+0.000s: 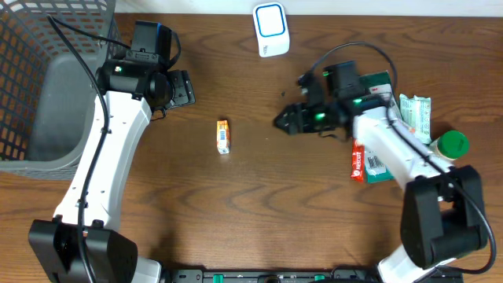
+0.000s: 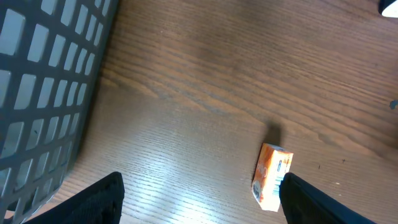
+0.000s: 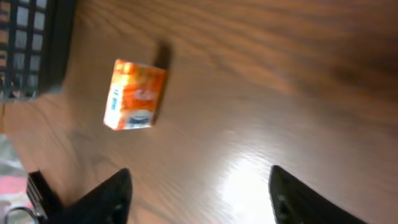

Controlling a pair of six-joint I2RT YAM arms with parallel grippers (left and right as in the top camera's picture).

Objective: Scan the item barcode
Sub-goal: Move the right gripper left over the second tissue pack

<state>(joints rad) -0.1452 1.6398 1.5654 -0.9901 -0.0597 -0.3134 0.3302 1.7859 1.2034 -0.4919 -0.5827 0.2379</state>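
Note:
The item, a small orange and white box (image 1: 224, 135), lies flat on the wooden table between my two arms. In the left wrist view the box (image 2: 272, 176) sits just beside my right-hand fingertip, and my left gripper (image 2: 199, 202) is open and empty. The left gripper (image 1: 182, 88) hovers up and to the left of the box. My right gripper (image 1: 284, 122) is to the box's right, a little way off. Seen from the right wrist, the box (image 3: 134, 94) lies ahead, and the right gripper (image 3: 199, 199) stands open with bare table between its fingers. A white and blue scanner (image 1: 269, 29) stands at the table's back edge.
A grey mesh basket (image 1: 43, 79) fills the far left; its wall (image 2: 43, 93) shows in the left wrist view. On the right lie a red packet (image 1: 359, 161), a green packet (image 1: 415, 114), a green-capped bottle (image 1: 452, 144) and a green box (image 1: 379, 82).

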